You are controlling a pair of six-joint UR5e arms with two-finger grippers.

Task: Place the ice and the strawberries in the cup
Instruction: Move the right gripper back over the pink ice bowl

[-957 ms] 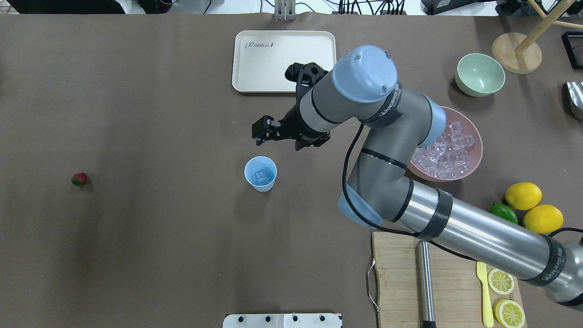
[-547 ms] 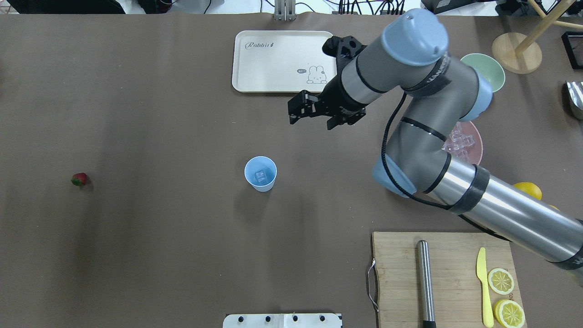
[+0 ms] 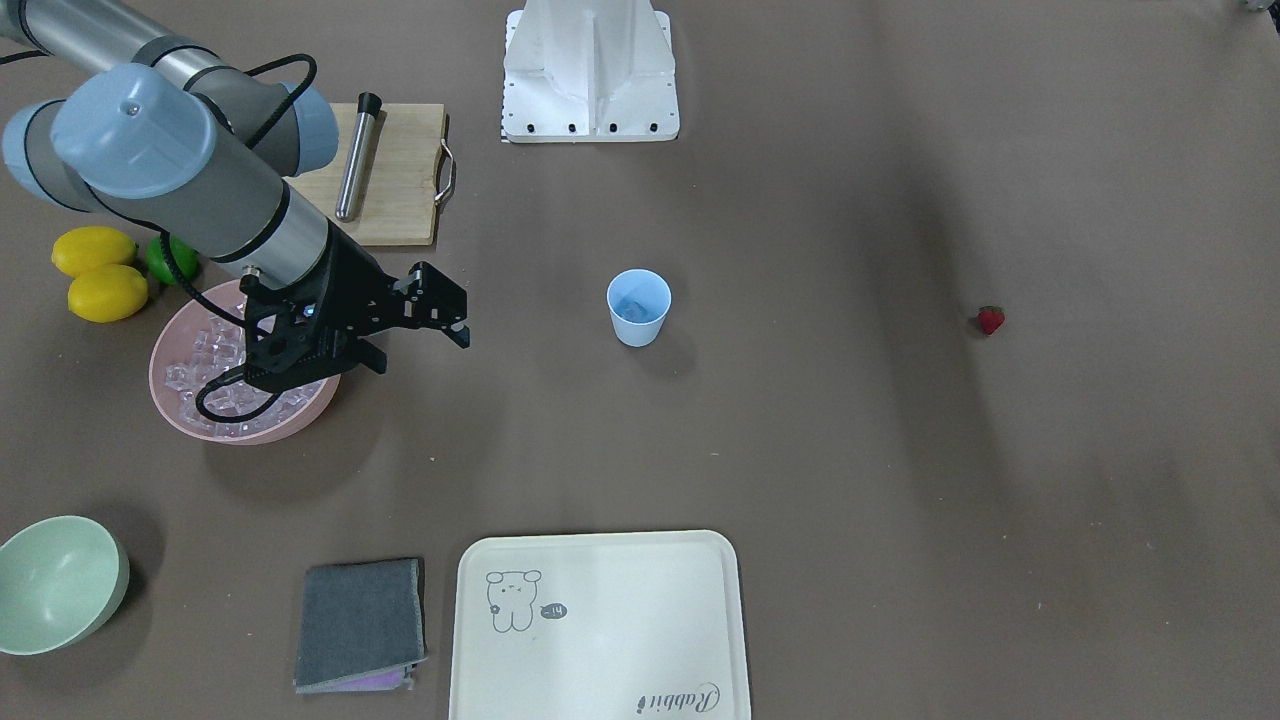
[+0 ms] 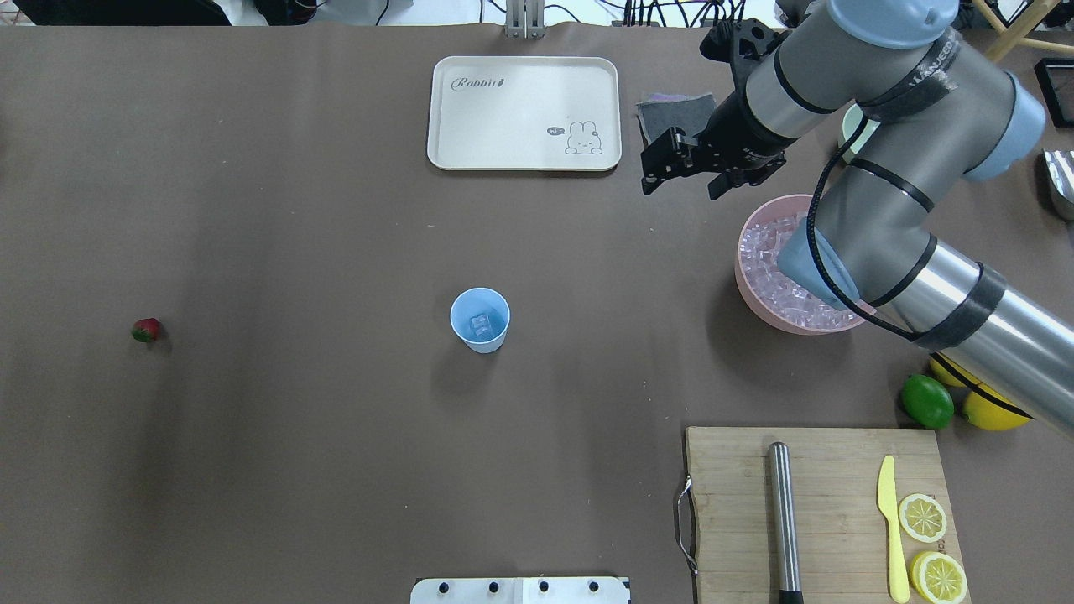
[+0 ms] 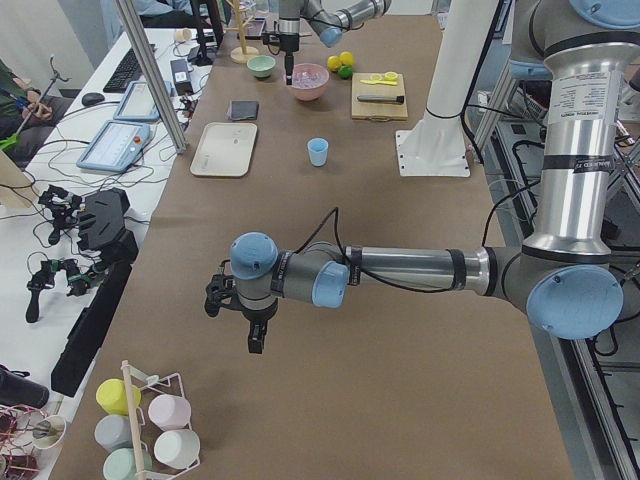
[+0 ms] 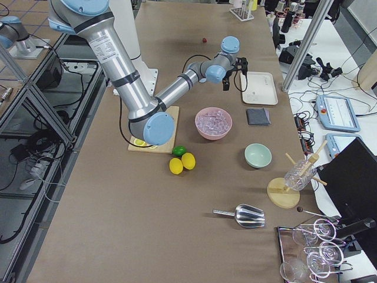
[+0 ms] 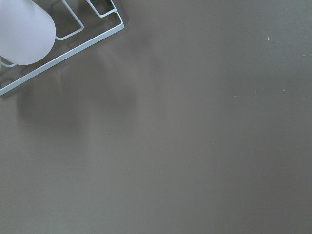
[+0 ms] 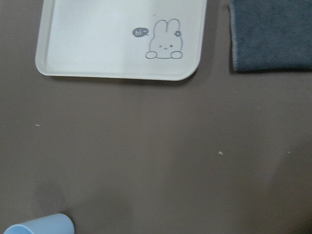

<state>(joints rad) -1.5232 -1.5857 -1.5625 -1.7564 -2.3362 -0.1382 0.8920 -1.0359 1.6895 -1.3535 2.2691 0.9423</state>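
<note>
Ice step in hand: one cube [image 4: 480, 324] in cup [image 4: 479, 304]. Right claw [image 4: 653, 172] released, empty, near bowl [image 4: 743, 252]. Next: dip in, pinch ice [image 4: 768, 252]. Left claw [image 5: 255, 340]: empty; whether open or closed, cannot tell.

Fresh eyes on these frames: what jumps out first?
The right arm dominates, arched over the pink bowl of ice on the robot's right, with its open tool between the bowl and the rabbit tray. Mid-table, the light blue cup holds an ice cube. The tiny strawberry lies alone far to the left.
</note>
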